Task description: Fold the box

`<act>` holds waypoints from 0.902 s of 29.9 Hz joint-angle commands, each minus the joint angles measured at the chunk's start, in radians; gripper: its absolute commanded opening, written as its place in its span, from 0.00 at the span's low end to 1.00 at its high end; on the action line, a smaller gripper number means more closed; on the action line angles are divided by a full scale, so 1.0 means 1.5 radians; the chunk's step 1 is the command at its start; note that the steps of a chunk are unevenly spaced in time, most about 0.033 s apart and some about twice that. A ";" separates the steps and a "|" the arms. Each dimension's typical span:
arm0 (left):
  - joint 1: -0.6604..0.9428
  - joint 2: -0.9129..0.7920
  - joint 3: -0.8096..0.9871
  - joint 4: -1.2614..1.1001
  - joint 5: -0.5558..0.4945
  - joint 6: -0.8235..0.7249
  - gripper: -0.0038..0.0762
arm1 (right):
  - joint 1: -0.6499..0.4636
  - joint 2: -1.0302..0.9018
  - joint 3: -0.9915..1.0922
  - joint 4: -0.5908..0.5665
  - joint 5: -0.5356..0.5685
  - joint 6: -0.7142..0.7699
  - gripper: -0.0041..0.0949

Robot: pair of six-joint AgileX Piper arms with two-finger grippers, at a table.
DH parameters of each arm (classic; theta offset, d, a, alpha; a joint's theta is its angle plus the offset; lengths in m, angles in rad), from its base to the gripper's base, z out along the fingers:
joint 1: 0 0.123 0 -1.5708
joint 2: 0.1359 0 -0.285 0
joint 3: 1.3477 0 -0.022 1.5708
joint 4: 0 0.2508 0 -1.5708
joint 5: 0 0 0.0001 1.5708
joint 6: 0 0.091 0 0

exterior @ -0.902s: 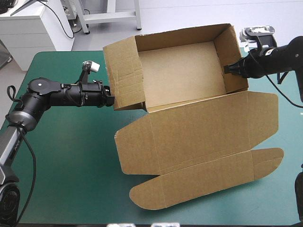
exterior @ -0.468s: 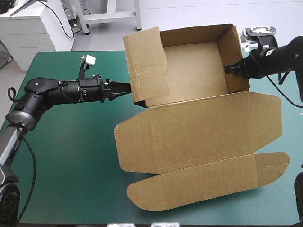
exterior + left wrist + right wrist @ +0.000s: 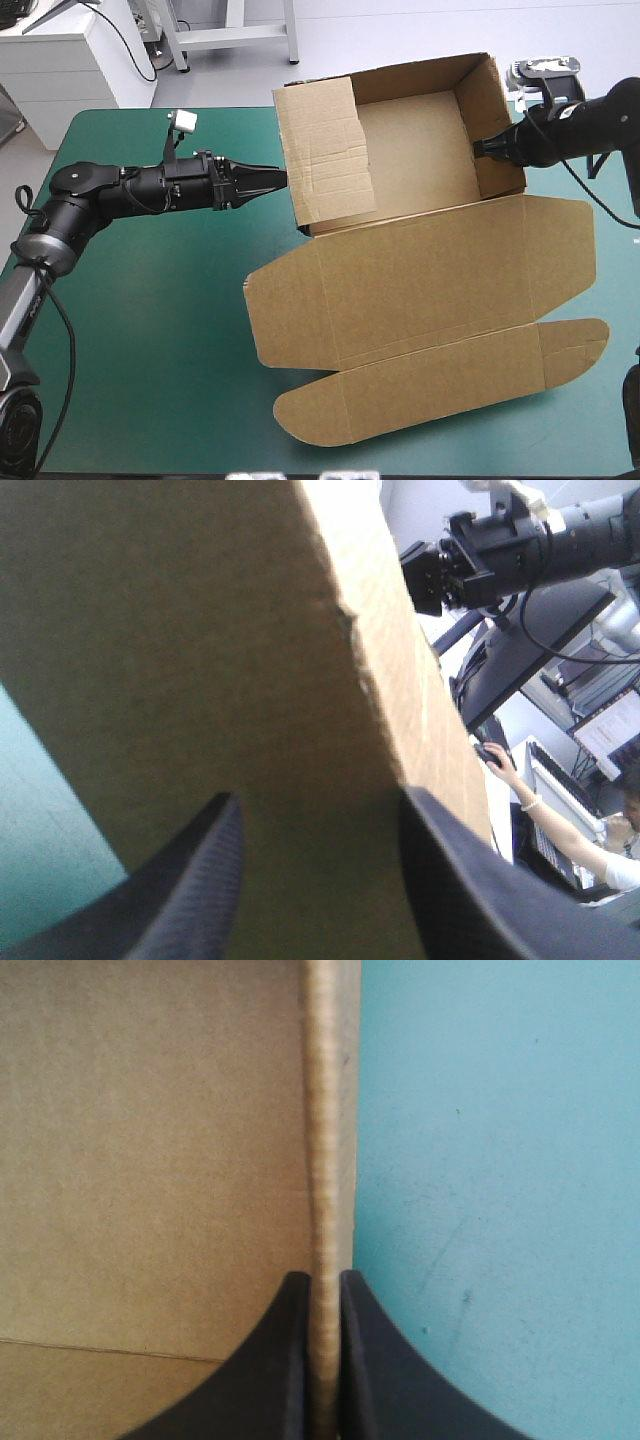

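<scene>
Here's the brown box (image 3: 420, 280), sitting right of centre on the teal-green table (image 3: 150, 330). Its open tray is up against the far edge, toward the far right corner. The lid (image 3: 440, 270) lies flat, stretching toward the near edge, with its rounded tuck flap closest to that edge.

The left gripper (image 3: 283, 177) reaches in level from the table's left side, tips right at the outer face of the tray's left flap (image 3: 325, 150). That flap stands up and tilts inward over the tray floor. From the left wrist, the black fingers of this gripper (image 3: 318, 795) stand well apart. It's released, nothing clamped, and brown board (image 3: 180, 630) fills the space ahead of and between them.

Over on the far right, the right gripper (image 3: 478, 148) is on the tray's right wall (image 3: 495, 120). The right wrist view settles it. The gripper (image 3: 320, 1275) is clenched, its fingers all but meeting, with the wall's top edge (image 3: 325, 1160) pinched between them. There's board inside on one side and teal-green cover on the other.
</scene>
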 commanded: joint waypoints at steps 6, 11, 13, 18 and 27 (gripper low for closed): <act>-0.003 -0.026 -0.021 -0.088 0.036 0.005 0.71 | 0.056 -0.030 -0.021 0.010 -0.077 0.032 0.02; -0.003 -0.026 -0.021 -0.057 0.015 -0.017 0.71 | 0.095 -0.030 -0.021 -0.063 -0.099 0.079 0.02; -0.003 -0.026 -0.021 -0.048 -0.014 -0.033 0.71 | 0.102 -0.029 -0.021 -0.073 -0.105 0.092 0.02; -0.031 -0.026 -0.072 0.101 -0.094 -0.125 0.70 | 0.113 -0.029 -0.021 -0.082 -0.122 0.114 0.02; -0.164 -0.024 -0.214 0.530 -0.252 -0.444 0.65 | 0.113 -0.023 -0.021 -0.083 -0.126 0.148 0.02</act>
